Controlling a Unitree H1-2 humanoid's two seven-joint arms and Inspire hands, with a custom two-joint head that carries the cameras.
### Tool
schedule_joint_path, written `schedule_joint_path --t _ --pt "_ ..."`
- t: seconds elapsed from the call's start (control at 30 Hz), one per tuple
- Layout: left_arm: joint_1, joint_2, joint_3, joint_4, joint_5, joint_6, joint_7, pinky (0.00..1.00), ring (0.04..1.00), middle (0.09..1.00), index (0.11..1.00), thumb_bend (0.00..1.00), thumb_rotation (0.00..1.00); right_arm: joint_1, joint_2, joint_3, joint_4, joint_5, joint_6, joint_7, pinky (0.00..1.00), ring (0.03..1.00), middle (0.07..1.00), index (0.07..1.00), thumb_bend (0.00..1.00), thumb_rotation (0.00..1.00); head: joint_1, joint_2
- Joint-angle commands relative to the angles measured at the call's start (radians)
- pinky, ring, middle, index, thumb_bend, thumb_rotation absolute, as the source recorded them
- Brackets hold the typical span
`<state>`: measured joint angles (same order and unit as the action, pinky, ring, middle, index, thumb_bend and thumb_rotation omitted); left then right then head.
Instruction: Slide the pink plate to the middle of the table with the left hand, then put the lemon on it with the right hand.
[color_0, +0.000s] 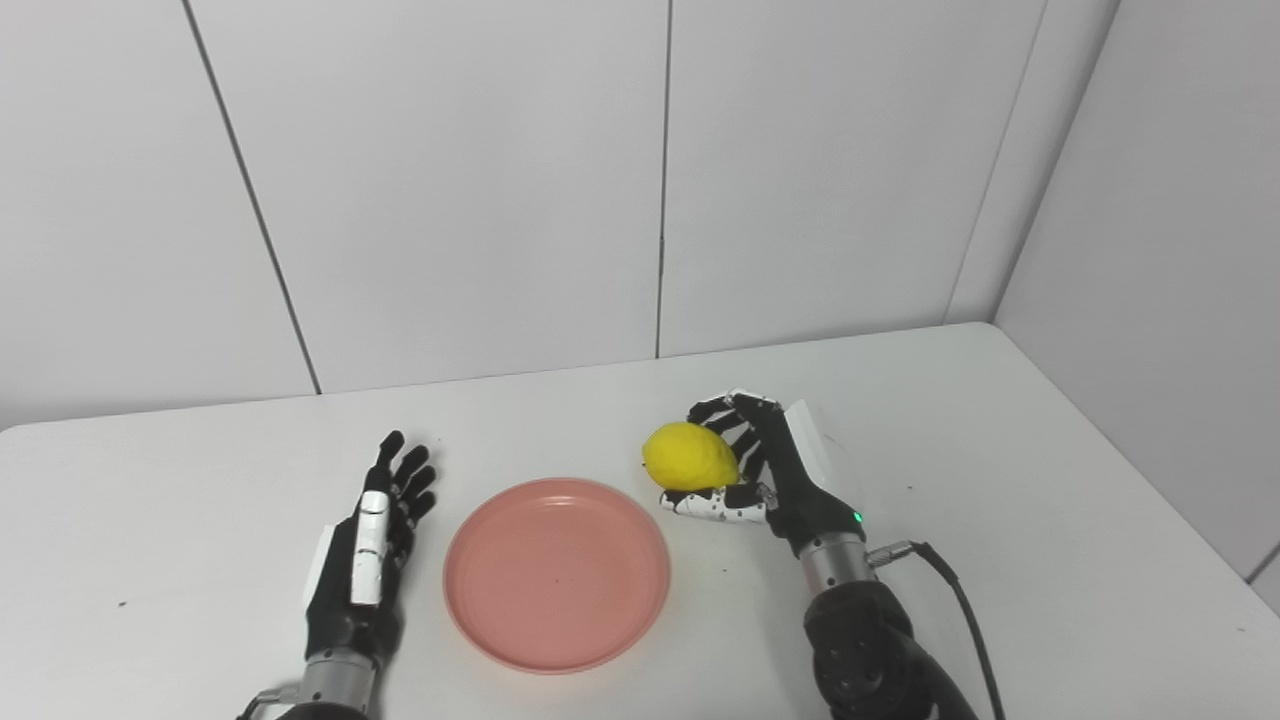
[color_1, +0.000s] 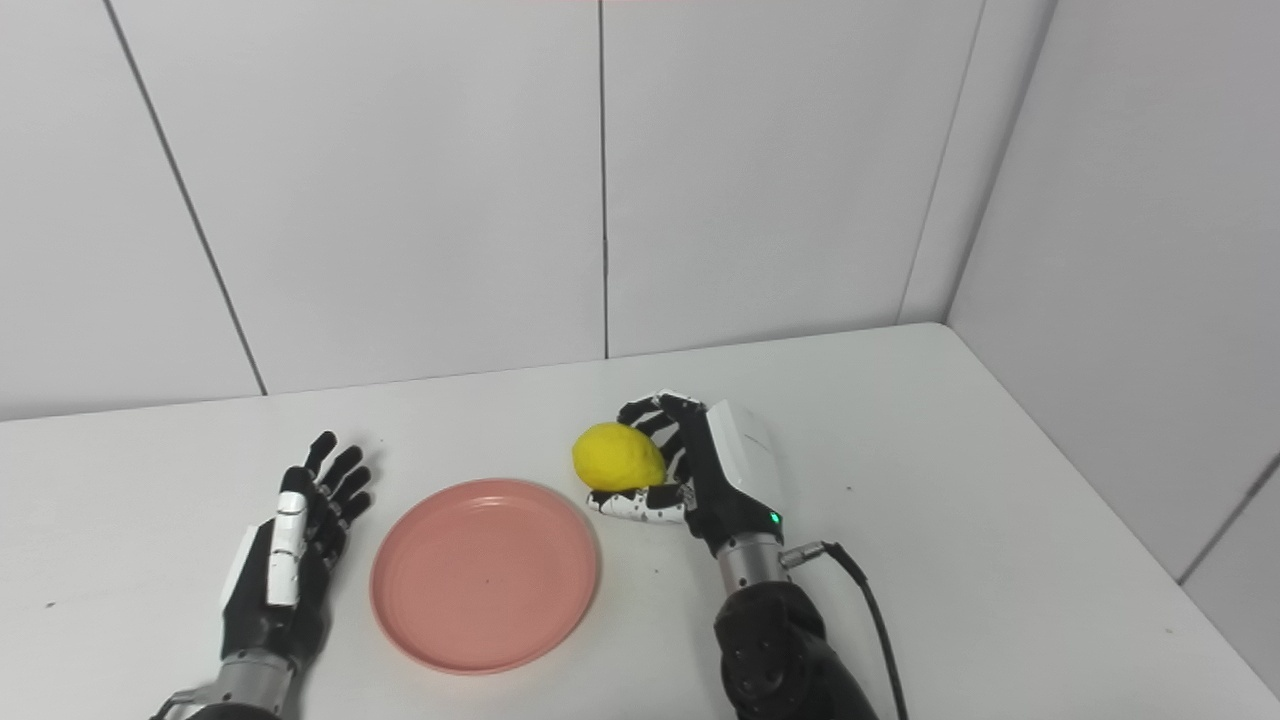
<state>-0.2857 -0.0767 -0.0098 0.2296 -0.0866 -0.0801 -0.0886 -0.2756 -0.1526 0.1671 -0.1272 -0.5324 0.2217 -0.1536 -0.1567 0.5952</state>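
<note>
Leftmost on the white table (color_0: 1000, 420), the left hand (color_0: 370, 545) lies well in from the front edge with its fingers (color_0: 405, 480) stretched out, spread apart and pointing toward the back edge; it holds nothing. A clear strip of tabletop separates it from the pink plate (color_0: 556, 573), which sits just beside it, toward the right. The plate is round, shallow and rimmed, lies flat and carries nothing. It rests about midway between the table's left and right edges, closer to the front edge than to the back one.

Further right, the lemon (color_0: 689, 457) is held in the right hand (color_0: 765, 470), just beyond the plate's far right rim. The hand's black fingers (color_0: 722, 410) curl over the top and back of the yellow fruit, and the white-speckled thumb (color_0: 710, 505) runs underneath it, so the lemon is clasped between them. Whether the fruit or the thumb touches the tabletop cannot be told from either view. The thumb's tip reaches close to the plate's rim without clearly meeting it. A green light shows at the right wrist, and a black cable (color_0: 960, 600) loops from the forearm toward the front edge. Behind the table stand plain white wall panels (color_0: 450, 180).
</note>
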Motion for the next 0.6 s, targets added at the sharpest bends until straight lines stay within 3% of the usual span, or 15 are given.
schedule_joint_path --t 0.0,0.3,0.57 --pt "0.014 -0.026 -0.013 0.001 0.019 -0.041 0.023 0.89 0.897 0.904 0.905 0.66 0.99 -0.018 -0.002 -0.004 -0.042 0.020 -0.062 0.013 0.31 0.377 0.484 0.555 0.51 0.00 0.009 0.000" --pt "0.022 -0.034 -0.068 -0.032 0.091 -0.003 0.042 0.93 0.924 0.935 0.945 0.61 1.00 -0.007 -0.012 -0.004 -0.043 0.047 -0.099 0.042 0.32 0.381 0.476 0.554 0.51 0.00 0.094 0.011" --pt "0.020 -0.032 -0.091 -0.052 0.115 0.040 0.043 0.94 0.935 0.955 0.970 0.64 1.00 -0.009 -0.027 -0.006 -0.036 0.054 -0.131 0.066 0.32 0.377 0.479 0.556 0.51 0.00 0.136 0.019"
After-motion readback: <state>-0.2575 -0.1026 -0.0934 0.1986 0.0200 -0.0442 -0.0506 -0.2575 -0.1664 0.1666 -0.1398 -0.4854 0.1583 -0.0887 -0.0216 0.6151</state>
